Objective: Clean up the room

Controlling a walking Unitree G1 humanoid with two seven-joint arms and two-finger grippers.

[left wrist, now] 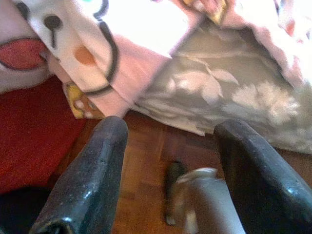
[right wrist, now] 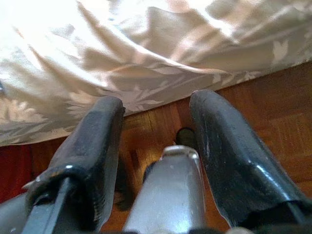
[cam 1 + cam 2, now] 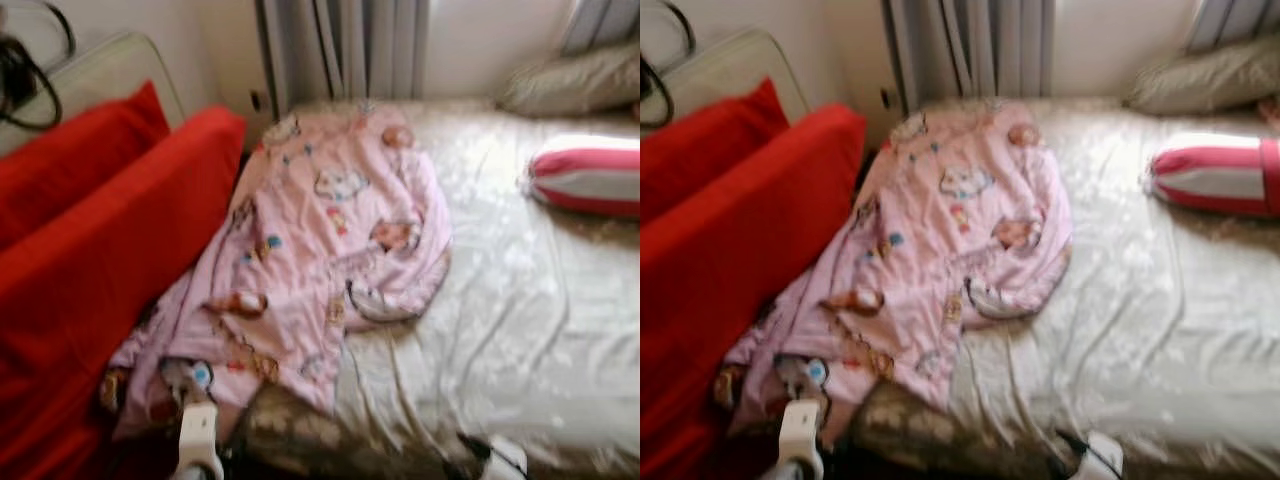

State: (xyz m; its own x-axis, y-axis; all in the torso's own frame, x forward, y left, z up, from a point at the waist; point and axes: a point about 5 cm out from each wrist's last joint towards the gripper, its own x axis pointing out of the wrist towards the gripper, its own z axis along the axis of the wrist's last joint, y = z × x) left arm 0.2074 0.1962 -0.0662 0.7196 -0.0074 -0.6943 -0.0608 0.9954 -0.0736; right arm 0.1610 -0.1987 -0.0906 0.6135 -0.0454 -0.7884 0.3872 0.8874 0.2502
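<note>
A pink cartoon-print blanket (image 3: 320, 250) lies crumpled across the left side of the bed (image 3: 520, 330), its lower corner hanging over the front edge. My left gripper (image 1: 168, 129) is open, low by that hanging corner, nothing between its fingers (image 1: 92, 165). My left arm's white wrist (image 3: 198, 435) pokes up at the bottom edge of the eye view. My right gripper (image 2: 156, 109) is open too, near the bed's front edge over wooden floor, and holds nothing. Its wrist (image 3: 505, 458) is at the bottom right.
Two thick red pads stand close on the left of the bed. A pink and white bolster (image 3: 590, 175) and a grey pillow (image 3: 575, 80) lie at the bed's far right. Curtains (image 3: 345, 45) hang behind. Wooden floor (image 2: 273, 122) lies below.
</note>
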